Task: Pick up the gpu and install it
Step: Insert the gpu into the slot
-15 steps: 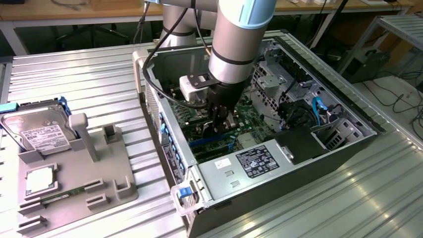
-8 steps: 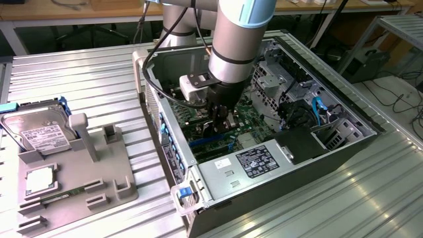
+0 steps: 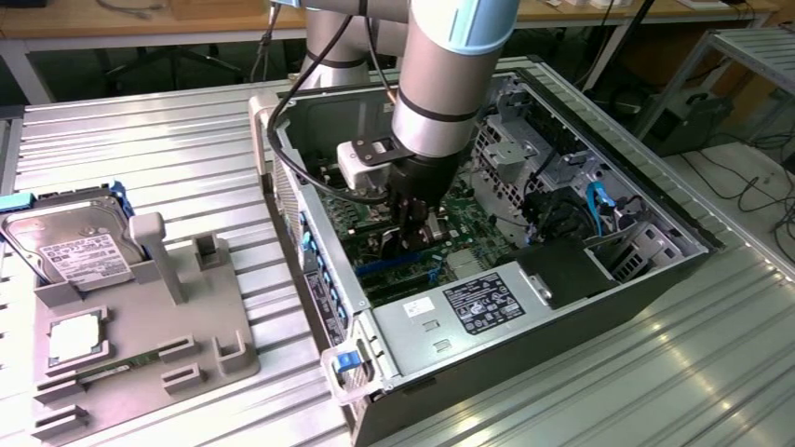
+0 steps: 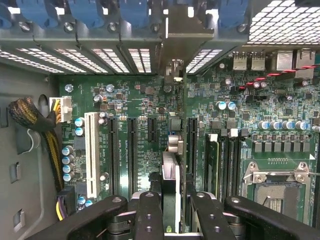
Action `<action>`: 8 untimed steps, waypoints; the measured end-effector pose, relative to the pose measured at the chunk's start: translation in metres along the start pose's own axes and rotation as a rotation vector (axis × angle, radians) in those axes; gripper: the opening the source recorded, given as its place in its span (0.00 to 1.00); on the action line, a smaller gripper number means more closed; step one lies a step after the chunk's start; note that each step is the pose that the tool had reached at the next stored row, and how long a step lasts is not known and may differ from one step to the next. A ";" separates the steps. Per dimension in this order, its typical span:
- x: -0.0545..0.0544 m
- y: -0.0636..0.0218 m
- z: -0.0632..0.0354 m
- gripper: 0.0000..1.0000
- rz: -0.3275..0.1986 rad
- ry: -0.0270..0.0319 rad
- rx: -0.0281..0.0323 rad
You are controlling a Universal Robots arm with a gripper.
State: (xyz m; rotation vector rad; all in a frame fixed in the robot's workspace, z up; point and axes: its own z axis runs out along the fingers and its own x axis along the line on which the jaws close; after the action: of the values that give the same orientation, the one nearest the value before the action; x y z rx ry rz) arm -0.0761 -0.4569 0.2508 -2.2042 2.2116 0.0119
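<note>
The arm [image 3: 435, 84] comes down from the top centre of the frame into the open computer case [image 3: 497, 261], which lies on its side on the ribbed metal desk [image 3: 162, 149]. Its tool [image 3: 410, 244] sits low over the green motherboard [image 3: 478, 223] at mid-frame, gripping a dark, edge-on card, the gpu [image 3: 405, 248]. At the left edge, a grey holder [image 3: 149, 326] carries a silver hard drive [image 3: 69, 251].
</note>
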 end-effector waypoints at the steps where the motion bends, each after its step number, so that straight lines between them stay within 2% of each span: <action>1: 0.000 0.0000 0.0000 0.27 0.001 -0.0019 0.0001; 8: 0.001 0.0028 -0.0001 0.27 0.002 -0.0023 0.0000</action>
State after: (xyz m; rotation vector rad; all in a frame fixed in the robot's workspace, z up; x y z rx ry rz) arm -0.0789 -0.4576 0.2509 -2.2011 2.2124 0.0144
